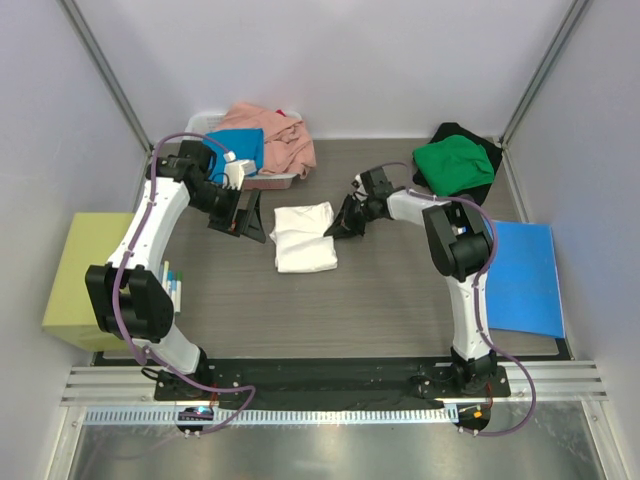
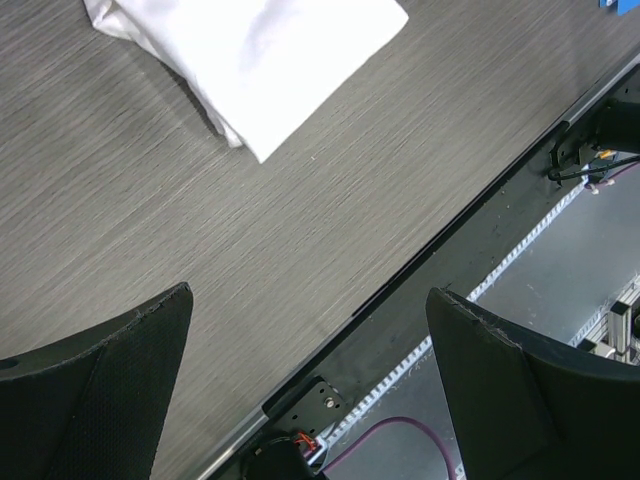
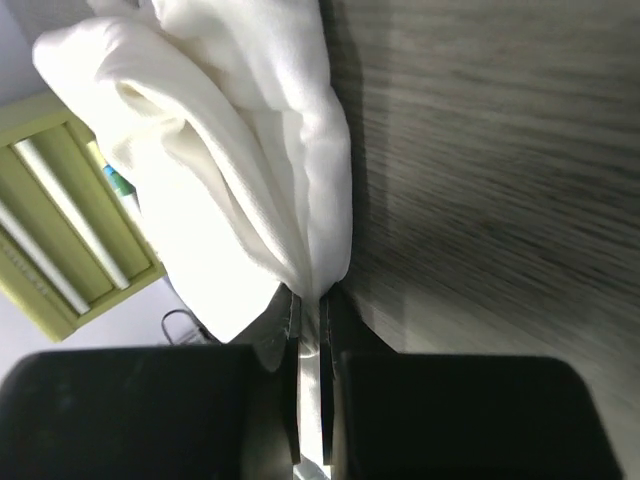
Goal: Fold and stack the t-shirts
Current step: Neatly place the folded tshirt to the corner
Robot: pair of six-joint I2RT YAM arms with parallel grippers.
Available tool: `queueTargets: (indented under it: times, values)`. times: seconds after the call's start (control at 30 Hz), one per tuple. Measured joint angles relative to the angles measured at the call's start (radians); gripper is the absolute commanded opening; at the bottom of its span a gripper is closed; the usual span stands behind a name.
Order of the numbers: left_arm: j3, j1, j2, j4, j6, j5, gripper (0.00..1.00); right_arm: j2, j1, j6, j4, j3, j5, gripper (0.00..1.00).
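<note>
the white t-shirt (image 1: 303, 237) is lying folded in the middle of the counter (image 1: 380, 300), between the two arms. the right gripper (image 1: 333, 230) is sitting low at the shirt's right edge, and its jaws are pinching a thin fold of the white cloth. the left gripper (image 1: 242, 225) is hanging just left of the shirt, its jaws spread wide and holding nothing.

i am judging that the step in hand is carrying this folded shirt to the pile at the far right, where a green t-shirt (image 1: 452, 162) is resting on a black t-shirt (image 1: 463, 130). to do it well, the right arm should be lifting slowly and low, so the layers are not falling open. the free left jaws could be taking the opposite edge.

the right wrist view is showing what the top view is hiding: only a narrow edge of cloth is between the jaws. the left wrist view is showing one corner of the shirt and bare counter under the spread jaws.
</note>
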Motion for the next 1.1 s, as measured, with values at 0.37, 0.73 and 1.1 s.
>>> queueTargets:
  times: [0.37, 0.73, 1.1]
  values:
    - [0.000, 0.000, 0.000, 0.000, -0.001, 0.004, 1.00, -0.024, -0.060, -0.077, -0.214, 0.367, 0.151, 0.01]
    - [0.000, 0.000, 0.000, 0.001, -0.001, 0.005, 1.00, 0.149, -0.367, -0.059, -0.390, 0.837, 0.150, 0.01]
    - [0.000, 0.000, 0.000, 0.001, -0.003, 0.005, 1.00, 0.242, -0.618, 0.053, -0.314, 0.958, 0.107, 0.01]
